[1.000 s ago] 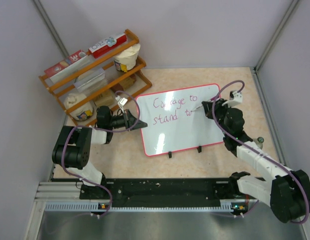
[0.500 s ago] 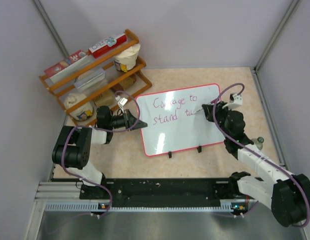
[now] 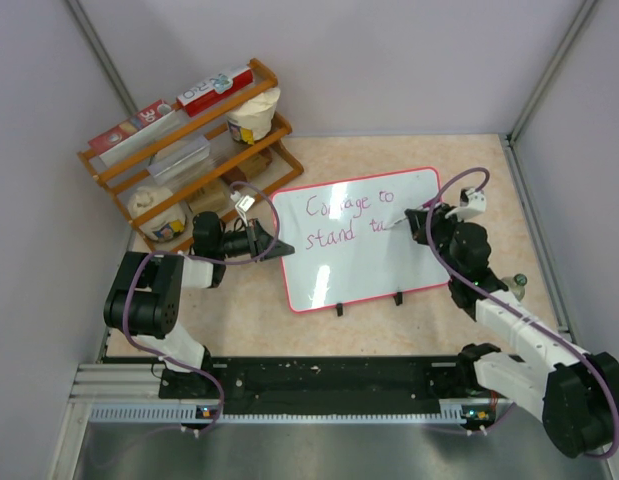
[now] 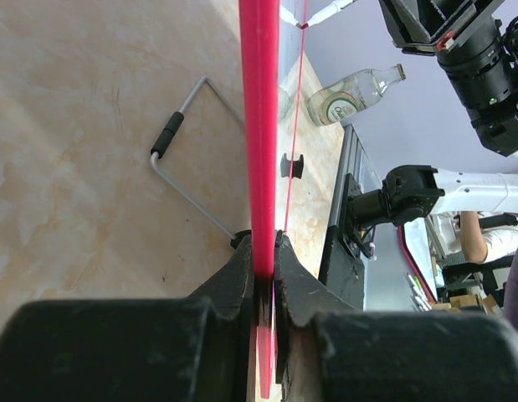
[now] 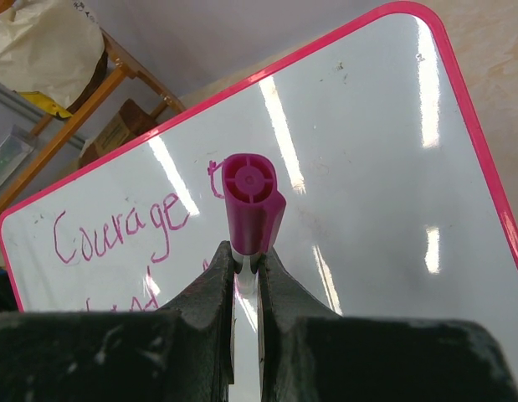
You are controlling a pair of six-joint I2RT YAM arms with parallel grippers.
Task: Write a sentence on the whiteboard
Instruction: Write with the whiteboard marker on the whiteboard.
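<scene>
The whiteboard (image 3: 369,268) with its pink-red rim lies on the table, tilted. Its left edge (image 4: 260,126) is clamped in my left gripper (image 3: 272,243), whose jaws are shut on the rim (image 4: 265,251). The sentence (image 3: 347,206) is in purplish-pink cursive: "Courage to" on the top line, "stand" and the start of another word (image 3: 341,238) below. My right gripper (image 3: 414,218) is shut on a marker with a pink end (image 5: 252,201), held down at the board just right of the second line. "Courage" (image 5: 116,230) shows beside the marker; its tip is hidden.
A wooden rack (image 3: 189,150) with boxes and cups stands at the back left, close behind the left gripper. Two black clips (image 3: 339,308) sit on the board's near edge. A wire stand (image 4: 179,159) lies under the board. A glass bottle (image 4: 351,92) stands beyond the board's right end.
The right gripper has shifted a little to the right along the second line, and another stroke has appeared after the "t". The left gripper and board have stayed still.
</scene>
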